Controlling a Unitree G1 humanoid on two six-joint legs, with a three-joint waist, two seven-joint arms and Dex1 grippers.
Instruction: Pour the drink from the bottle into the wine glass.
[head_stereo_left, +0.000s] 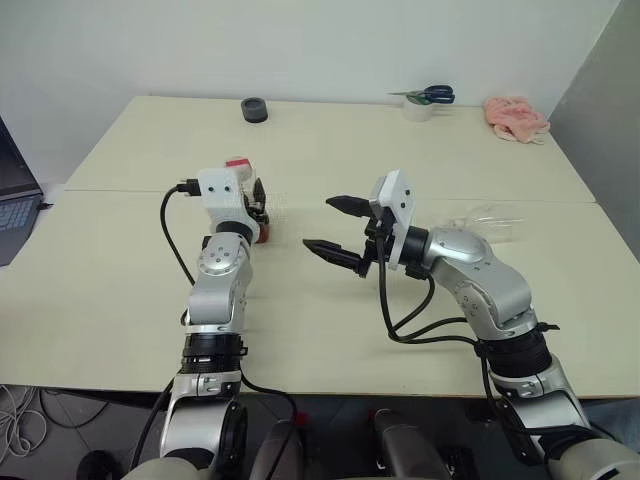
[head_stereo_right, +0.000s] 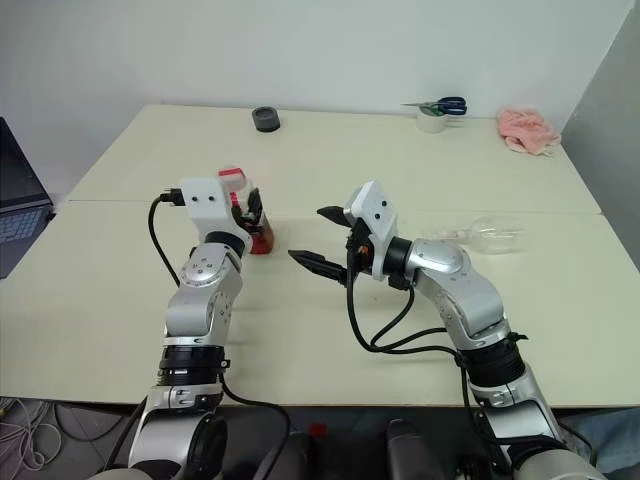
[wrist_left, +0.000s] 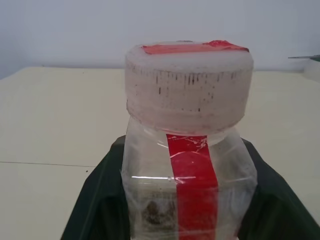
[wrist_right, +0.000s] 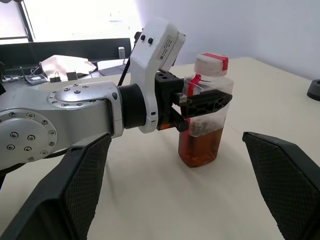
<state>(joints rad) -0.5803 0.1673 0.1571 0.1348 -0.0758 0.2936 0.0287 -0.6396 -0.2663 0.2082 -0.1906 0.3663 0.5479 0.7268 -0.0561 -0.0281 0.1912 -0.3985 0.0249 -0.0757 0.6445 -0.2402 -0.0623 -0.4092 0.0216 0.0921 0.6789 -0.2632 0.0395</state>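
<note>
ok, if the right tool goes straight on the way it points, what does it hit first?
Likely the small clear plastic bottle with white cap, held in the left tool; its open fingers point at it.

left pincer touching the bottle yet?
Touching. The right wrist view shows the left pincer with its fingers clamped flat against the bottle, no gap; the left wrist view shows them hugging both sides.
</note>
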